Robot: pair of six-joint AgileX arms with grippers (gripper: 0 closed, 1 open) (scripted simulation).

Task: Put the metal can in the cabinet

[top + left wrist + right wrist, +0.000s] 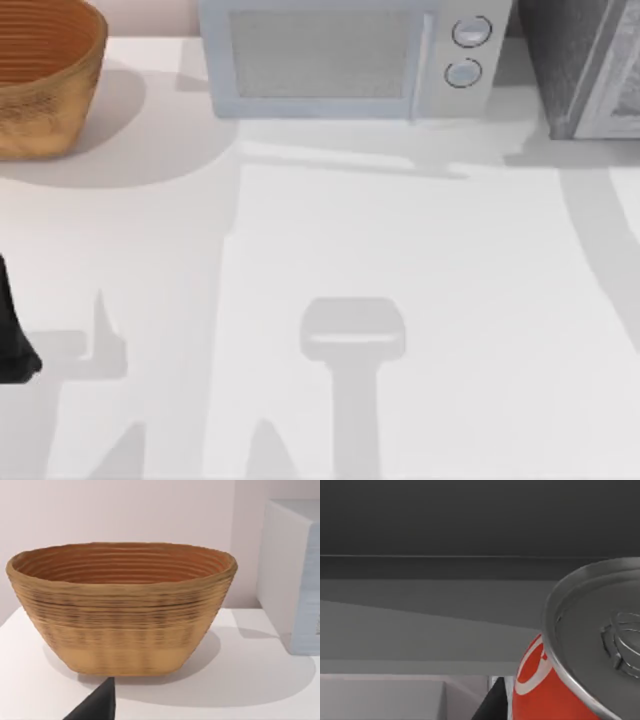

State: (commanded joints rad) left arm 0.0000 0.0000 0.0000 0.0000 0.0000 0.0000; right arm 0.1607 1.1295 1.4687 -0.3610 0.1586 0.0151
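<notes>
**Can up close at the cabinet's dark inside**

In my right wrist view the can (580, 670) sits close to the camera, silver top and red label showing, tilted, with dark grey cabinet panels behind it. A black finger (495, 705) touches its side; whether my right jaws pinch it, I cannot tell. The cabinet (585, 60) stands at the counter's (400, 260) far right, beside the microwave (350, 55). My left arm (12, 340) waits at the left edge, near the basket (40, 75); its jaws' state I cannot tell.
</notes>
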